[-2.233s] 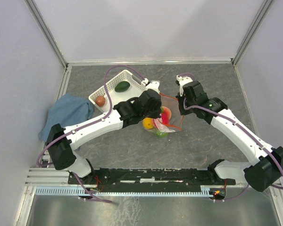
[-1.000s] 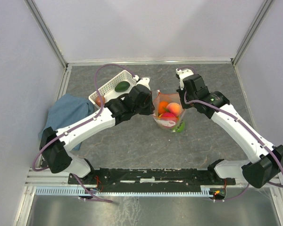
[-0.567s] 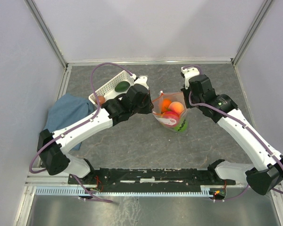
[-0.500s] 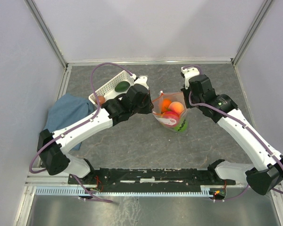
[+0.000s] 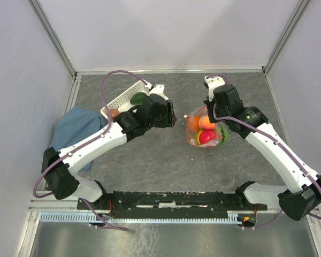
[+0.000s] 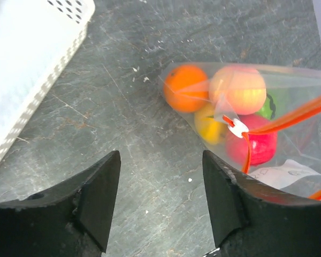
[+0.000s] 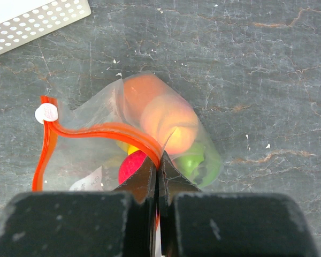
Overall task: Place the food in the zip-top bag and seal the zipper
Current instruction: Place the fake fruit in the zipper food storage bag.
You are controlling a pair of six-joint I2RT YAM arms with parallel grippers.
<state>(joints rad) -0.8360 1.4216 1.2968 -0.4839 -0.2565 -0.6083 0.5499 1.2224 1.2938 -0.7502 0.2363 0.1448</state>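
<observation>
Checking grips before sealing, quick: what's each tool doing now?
Left tool: open, holding nothing.
Right tool: shut on the bag at its zipper.

Both arms, the left arm and the right arm, have white link shells with bulky black joint housings. A mauve cable loops along each. A green light glows on the right arm toward three o'clock. A black base rail lies at six o'clock. The left gripper has matt black, wedge-shaped fingers.
</observation>
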